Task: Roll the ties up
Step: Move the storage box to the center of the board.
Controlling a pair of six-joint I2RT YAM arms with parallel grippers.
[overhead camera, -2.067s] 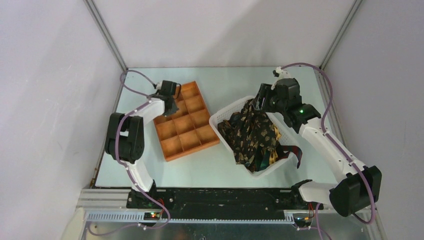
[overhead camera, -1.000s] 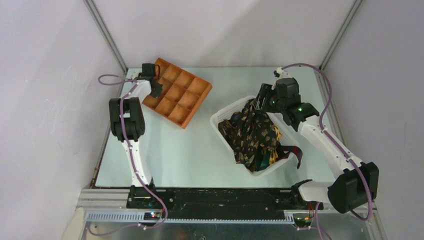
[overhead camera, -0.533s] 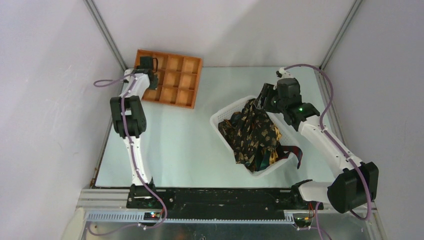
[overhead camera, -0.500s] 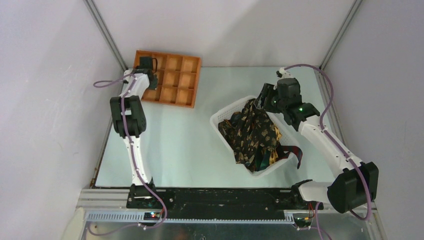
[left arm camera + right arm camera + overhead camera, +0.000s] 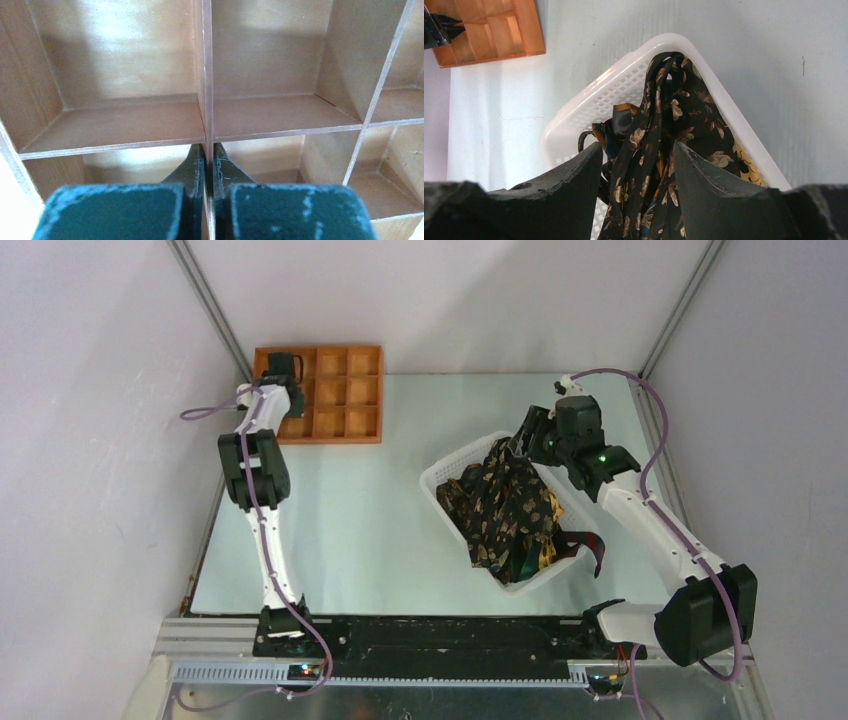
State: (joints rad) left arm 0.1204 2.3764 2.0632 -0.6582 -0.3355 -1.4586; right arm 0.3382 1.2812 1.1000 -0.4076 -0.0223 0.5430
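Observation:
The ties (image 5: 505,505) lie in a dark, gold-leaf-printed heap in the white mesh basket (image 5: 440,472), one end hanging over its near right rim. My right gripper (image 5: 515,445) hovers at the heap's far end. In the right wrist view its jaws stand apart, and the ties (image 5: 664,125) run between the open right gripper (image 5: 636,146) without filling the gap. My left gripper (image 5: 283,375) is at the far left, on the orange compartment tray (image 5: 345,405). In the left wrist view the left gripper (image 5: 209,150) is shut on a thin divider wall (image 5: 204,75) of the tray.
The orange tray (image 5: 499,30) sits in the back left corner, against the enclosure walls. The basket (image 5: 589,105) stands right of centre. A corner post (image 5: 210,310) rises behind the tray. Bare pale table (image 5: 350,520) lies between tray and basket.
My left arm has swung the orange tray from mid-left to the back left corner and turned it square to the wall. The right gripper has barely moved over the ties.

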